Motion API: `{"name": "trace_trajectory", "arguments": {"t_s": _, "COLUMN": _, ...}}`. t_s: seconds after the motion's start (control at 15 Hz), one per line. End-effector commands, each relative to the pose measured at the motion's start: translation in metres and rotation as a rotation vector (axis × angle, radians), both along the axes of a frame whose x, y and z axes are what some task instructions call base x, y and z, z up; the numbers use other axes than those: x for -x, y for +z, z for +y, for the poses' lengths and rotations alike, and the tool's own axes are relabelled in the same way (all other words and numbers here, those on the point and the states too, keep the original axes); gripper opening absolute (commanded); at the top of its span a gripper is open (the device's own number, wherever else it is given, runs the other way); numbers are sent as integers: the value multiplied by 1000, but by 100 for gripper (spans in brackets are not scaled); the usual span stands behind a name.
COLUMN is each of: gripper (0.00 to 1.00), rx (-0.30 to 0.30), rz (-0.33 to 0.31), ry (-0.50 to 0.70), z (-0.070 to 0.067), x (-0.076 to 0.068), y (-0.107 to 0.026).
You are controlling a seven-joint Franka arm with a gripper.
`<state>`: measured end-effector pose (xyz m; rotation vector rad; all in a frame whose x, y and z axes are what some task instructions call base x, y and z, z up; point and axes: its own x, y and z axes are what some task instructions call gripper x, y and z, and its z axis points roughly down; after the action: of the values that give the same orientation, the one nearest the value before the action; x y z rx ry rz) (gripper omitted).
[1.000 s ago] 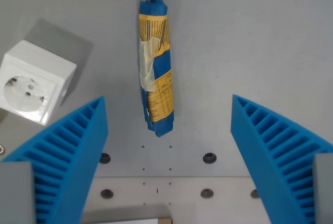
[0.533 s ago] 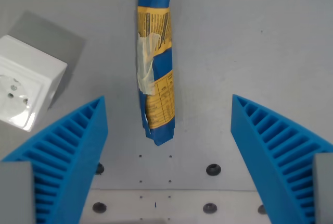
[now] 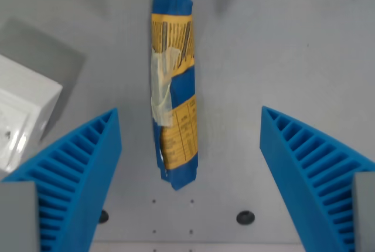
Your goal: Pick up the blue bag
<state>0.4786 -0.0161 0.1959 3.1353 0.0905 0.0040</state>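
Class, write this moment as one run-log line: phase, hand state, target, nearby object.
phase: approach | hand: open, empty | target: blue bag lying on table between fingers, untouched | nearby: white socket box at wrist view's left

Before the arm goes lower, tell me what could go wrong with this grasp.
1. The long blue-and-yellow bag lies slightly toward the wrist view's left of the open tool, so one finger may touch first and push it sideways.
2. The white socket box sits close to the blue ribbed finger on the wrist view's left, which could clip it in descent.
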Motion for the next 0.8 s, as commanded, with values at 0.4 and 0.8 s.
{"name": "trace_trajectory", "arguments": {"t_s": 0.4, "gripper": 0, "rx": -46, "rz": -103, "ry": 22, "z": 0, "x": 2, "y": -43}}
{"name": "trace_trajectory", "arguments": {"t_s": 0.8, "gripper": 0, "rx": -46, "rz": -103, "ry": 22, "z": 0, "x": 2, "y": -43}}
